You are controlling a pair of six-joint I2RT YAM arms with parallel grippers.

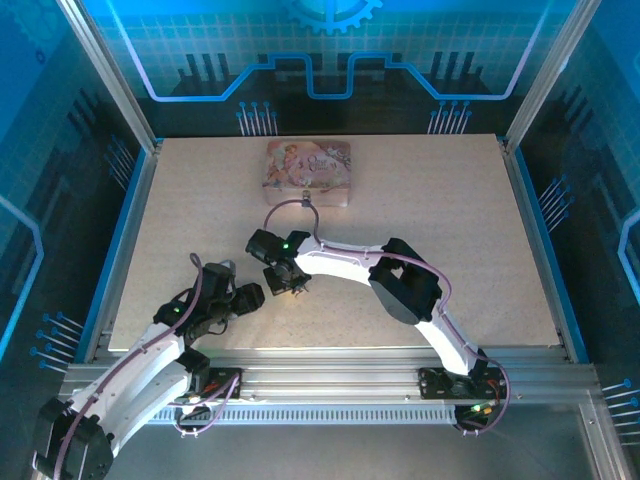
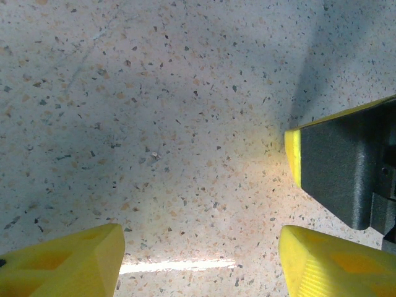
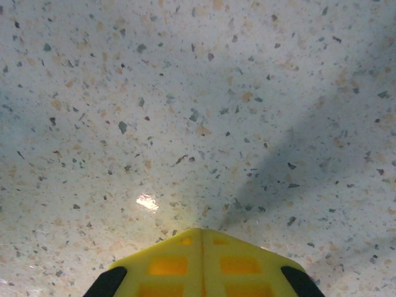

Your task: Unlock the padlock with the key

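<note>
Padlock: a tiny silvery-grey metal speck (image 1: 305, 196) is seen against the middle of the near side of the pink picture-printed rectangular tin box (image 1: 307, 168). It is too small for its shackle to be judged.
Right gripper (image 3: 201, 238): it is held nearer than the tin and slightly to its left, well apart from it. Its yellow fingers (image 3: 170, 266) are pressed flat together over bare tabletop. Whether the thin dark metal key is pinched between them cannot be told.
Left gripper (image 2: 201, 260): it is set just left of the right gripper, with its yellow fingertips spread apart and nothing grasped. One of the right gripper's yellow-edged fingers is seen just beside its right fingertip.
In the way: a mauve cable loop (image 1: 290, 206) from the right arm arcs just in front of the tin's near side, beside the padlock.
Table: the speckled beige tabletop (image 1: 450, 220) is left bare on both sides of the tin.
Edges: the tin lies close to the far edge. A blue-lined aluminium frame (image 1: 135, 220) bounds the sides, and a rail (image 1: 330, 365) bounds the edge nearest the arm bases.
</note>
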